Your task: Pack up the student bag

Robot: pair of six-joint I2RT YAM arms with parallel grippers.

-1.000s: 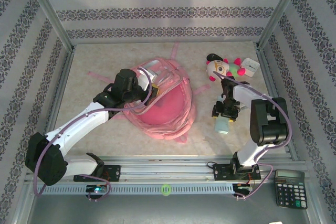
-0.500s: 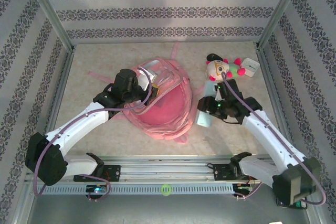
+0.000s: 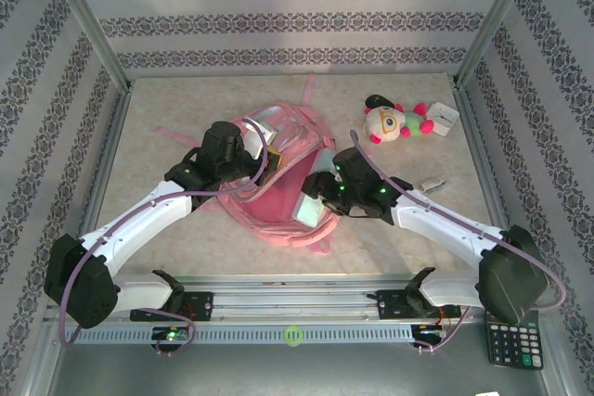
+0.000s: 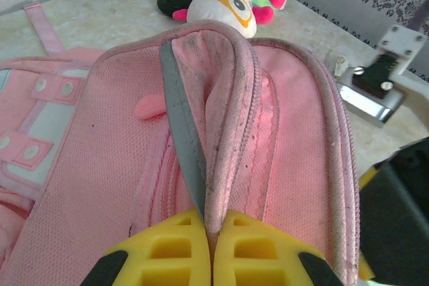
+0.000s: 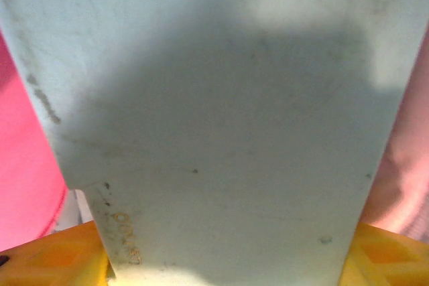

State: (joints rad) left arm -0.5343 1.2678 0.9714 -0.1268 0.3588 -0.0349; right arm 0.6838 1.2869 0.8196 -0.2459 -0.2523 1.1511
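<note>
Student bag [image 3: 278,215] lies mid-table, its mouth rim pinched up by the left gripper [image 4: 211,232], whose yellow fingers are pressed together on the zipper-edge fabric; that arm reaches diagonally in from its base. Right gripper [image 3: 316,201] is clamped on a pale block [image 5: 214,118] at the bag's right edge, with its arm stretched low and leftward across the table. Judgement: packing is under way, the block is not yet released inside, and the plush toy [image 3: 390,121] beyond the bag and the calculator [image 3: 511,333] at near right remain unpacked.
</note>
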